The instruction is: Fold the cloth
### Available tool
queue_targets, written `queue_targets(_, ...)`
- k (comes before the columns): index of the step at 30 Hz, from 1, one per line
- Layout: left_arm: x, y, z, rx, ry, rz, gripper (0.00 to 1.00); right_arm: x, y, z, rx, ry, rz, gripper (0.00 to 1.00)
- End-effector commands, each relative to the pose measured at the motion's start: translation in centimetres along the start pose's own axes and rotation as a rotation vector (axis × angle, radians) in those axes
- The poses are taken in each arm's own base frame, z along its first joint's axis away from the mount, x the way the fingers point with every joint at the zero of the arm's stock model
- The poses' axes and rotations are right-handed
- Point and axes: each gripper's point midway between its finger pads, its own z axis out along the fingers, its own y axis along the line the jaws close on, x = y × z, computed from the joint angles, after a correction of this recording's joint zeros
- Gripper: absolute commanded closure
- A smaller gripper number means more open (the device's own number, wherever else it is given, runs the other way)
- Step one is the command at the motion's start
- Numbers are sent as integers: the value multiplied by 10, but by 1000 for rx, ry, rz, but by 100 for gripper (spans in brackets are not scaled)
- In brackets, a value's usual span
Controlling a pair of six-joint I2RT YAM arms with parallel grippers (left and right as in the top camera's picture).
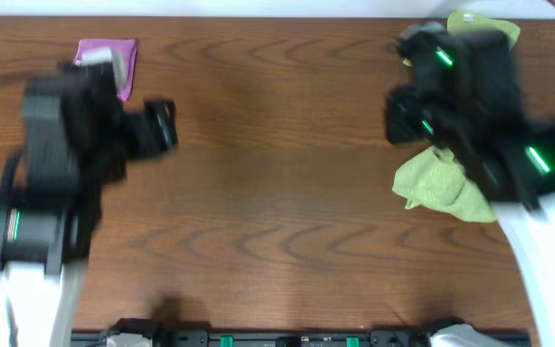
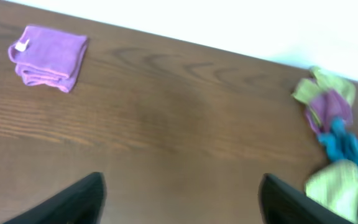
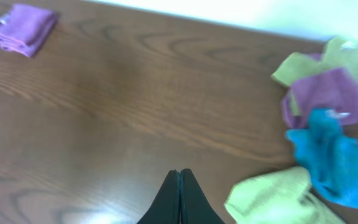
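Overhead view shows a folded purple cloth (image 1: 107, 56) lying at the far left corner of the counter (image 1: 277, 193), out of the working middle, which suggests a finished piece set aside. A crumpled green cloth (image 1: 438, 185) lies on the right, half under the right arm. It sits nearest the bare centre, so it is probably the one to fold now. Both arms are blurred here and their fingers cannot be read.

The wrist views settle that. The left fingers (image 2: 82, 199) are spread wide with nothing between them. The right fingers (image 3: 180, 198) are pressed together on nothing, over bare wood just beside that green cloth. These views also reveal a pile (image 3: 325, 93) of green, purple and blue cloths at the far right, which the right arm largely hides from above.
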Motion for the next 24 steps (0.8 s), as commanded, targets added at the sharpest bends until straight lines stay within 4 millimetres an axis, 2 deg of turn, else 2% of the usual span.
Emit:
queue_targets(1, 43, 5, -20, -24, 8, 35, 7, 35, -2, -34, 2, -28, -42, 98)
queue_targets(2, 56, 5, -27, -15, 10, 25, 2, 51, -3, -40, 1, -31, -42, 99)
queue_targets(4, 81, 8, -39, 5, 18, 4, 4, 85, -6, -46, 0, -30, -42, 98)
queue_targets(7, 107, 14, -51, 26, 7, -25, 4, 125, -9, -53, -5, -46, -42, 98)
queue_targets(8, 111, 13, -56, 43, -3, -24, 5, 133, -10, -56, -6, -62, -42, 86)
queue_targets(10, 111, 12, -64, 63, -28, -24, 5, 141, -11, -64, -8, -95, -42, 33)
queue_targets(11, 110, 12, -67, 70, -45, -24, 4, 143, -11, -68, -9, -111, -42, 1)
queue_targets(14, 110, 12, -70, 73, -53, -23, 5, 144, -11, -75, -12, -138, -42, 1)
queue_targets(20, 115, 14, -69, 63, -31, -23, 5, 157, -12, -74, -7, -83, -42, 1)
queue_targets(24, 126, 18, -69, 46, 12, -24, 5, 162, -13, -73, -6, -63, -42, 1)
